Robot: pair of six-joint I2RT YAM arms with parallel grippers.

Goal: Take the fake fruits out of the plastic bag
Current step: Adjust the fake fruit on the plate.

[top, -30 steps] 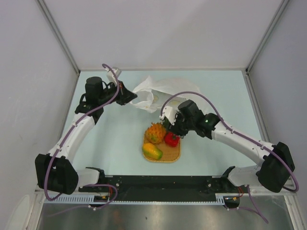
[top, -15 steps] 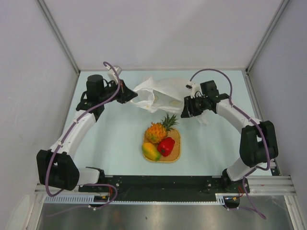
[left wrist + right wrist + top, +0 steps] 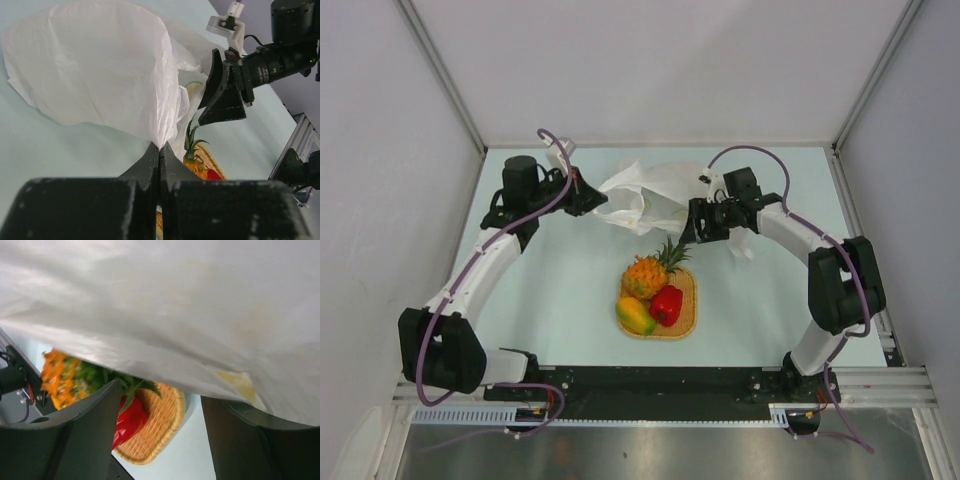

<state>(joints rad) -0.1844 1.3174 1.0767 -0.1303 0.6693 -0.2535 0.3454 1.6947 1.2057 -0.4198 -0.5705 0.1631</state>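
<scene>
The translucent white plastic bag point(image 3: 645, 192) lies crumpled at the back of the table. My left gripper point(image 3: 594, 200) is shut on a pinched fold of its left edge point(image 3: 160, 146). My right gripper point(image 3: 689, 231) stands open at the bag's right side, nothing between its fingers point(image 3: 95, 430), and the bag's film point(image 3: 165, 305) hangs just above them. A pale yellow patch point(image 3: 242, 382) shows through the bag. Three fake fruits rest on the woven mat point(image 3: 685, 300): a pineapple point(image 3: 645, 276), a mango point(image 3: 635, 316) and a red pepper-like piece point(image 3: 666, 304).
White enclosure walls ring the pale green table point(image 3: 550, 290). The black rail with both arm bases point(image 3: 660, 385) runs along the near edge. The mat with fruit lies between the arms, just in front of the bag.
My right arm left the red piece on the mat and swung back to the bag's right side, then edged left toward the bag. The left gripper held still on the bag.
</scene>
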